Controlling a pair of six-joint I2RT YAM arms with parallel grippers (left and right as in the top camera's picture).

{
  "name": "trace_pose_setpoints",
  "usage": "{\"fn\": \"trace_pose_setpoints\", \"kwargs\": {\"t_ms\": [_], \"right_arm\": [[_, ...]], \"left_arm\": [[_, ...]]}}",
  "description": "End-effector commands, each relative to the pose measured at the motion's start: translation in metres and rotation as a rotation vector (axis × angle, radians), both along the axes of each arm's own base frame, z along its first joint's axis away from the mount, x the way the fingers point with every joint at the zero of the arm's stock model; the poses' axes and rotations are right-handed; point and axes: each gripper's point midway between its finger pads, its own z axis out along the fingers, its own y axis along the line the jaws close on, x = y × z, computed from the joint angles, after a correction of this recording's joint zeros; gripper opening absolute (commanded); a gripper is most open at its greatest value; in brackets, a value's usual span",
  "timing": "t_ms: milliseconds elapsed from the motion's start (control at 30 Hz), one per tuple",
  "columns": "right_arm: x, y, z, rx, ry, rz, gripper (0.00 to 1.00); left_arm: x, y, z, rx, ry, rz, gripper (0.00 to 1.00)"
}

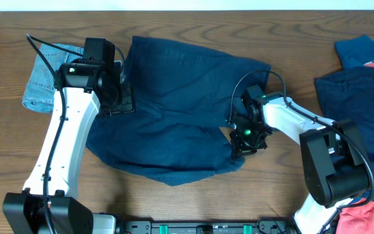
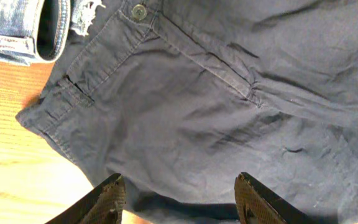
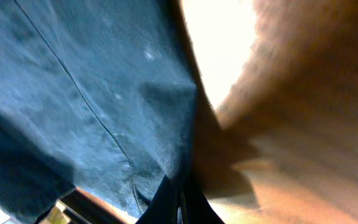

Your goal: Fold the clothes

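Plain dark-navy shorts [image 1: 174, 104] lie spread across the middle of the table. My left gripper [image 1: 123, 99] hovers at their left edge. In the left wrist view it [image 2: 179, 194] stands open over the waistband side of the shorts [image 2: 216, 106], near the button [image 2: 139, 11], with the cloth below its fingers. My right gripper [image 1: 244, 144] sits at the shorts' lower right edge. The right wrist view shows it [image 3: 180, 193] shut, with the hem of the shorts [image 3: 73, 93] running into its tips.
Light-blue frayed denim shorts [image 1: 44, 78] lie at the back left, partly under the left arm and touching the navy shorts [image 2: 17, 31]. More clothes are piled at the right: blue [image 1: 362, 52], navy [image 1: 349, 97] and coral-red [image 1: 369, 218] pieces. Bare wood [image 1: 174, 208] runs along the front.
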Motion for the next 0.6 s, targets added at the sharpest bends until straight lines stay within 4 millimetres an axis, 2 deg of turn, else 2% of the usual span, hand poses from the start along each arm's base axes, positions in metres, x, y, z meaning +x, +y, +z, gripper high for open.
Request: {"fn": "trace_pose_setpoints", "kwargs": {"t_ms": [0,133,200,233,267,300,333,433,567], "right_arm": [[0.043,-0.031,-0.002,-0.117,-0.087,-0.148,0.01],[0.113,-0.092,0.014,-0.277,-0.249,-0.407,0.01],[0.152,-0.121,0.031,-0.293,-0.357,-0.530,0.01],[0.168,-0.127,0.039,-0.267,-0.401,-0.562,0.01],[0.183,-0.131,0.048,-0.226,-0.446,-0.576,0.18],[0.196,-0.133,0.059,-0.170,-0.489,-0.568,0.43],[0.203,-0.135,0.069,-0.127,-0.511,-0.559,0.57],[0.202,-0.140,0.087,-0.069,-0.489,-0.552,0.59],[0.172,-0.142,0.092,-0.087,-0.364,-0.538,0.59]], "left_arm": [[0.001,0.003,-0.003,0.016,0.004,-0.011,0.58],[0.001,0.003,-0.003,0.016,0.004,-0.011,0.59],[0.002,0.003,-0.003,0.016,0.001,-0.010,0.62],[0.002,0.003,-0.003,0.016,-0.001,-0.010,0.63],[0.003,0.003,-0.003,0.016,-0.003,-0.010,0.63],[0.003,0.003,-0.003,0.016,-0.004,-0.010,0.64],[0.003,0.003,-0.003,0.015,-0.003,-0.010,0.65],[0.001,0.003,-0.004,0.016,0.006,-0.010,0.65],[-0.004,0.003,-0.007,0.016,0.025,-0.012,0.65]]}}
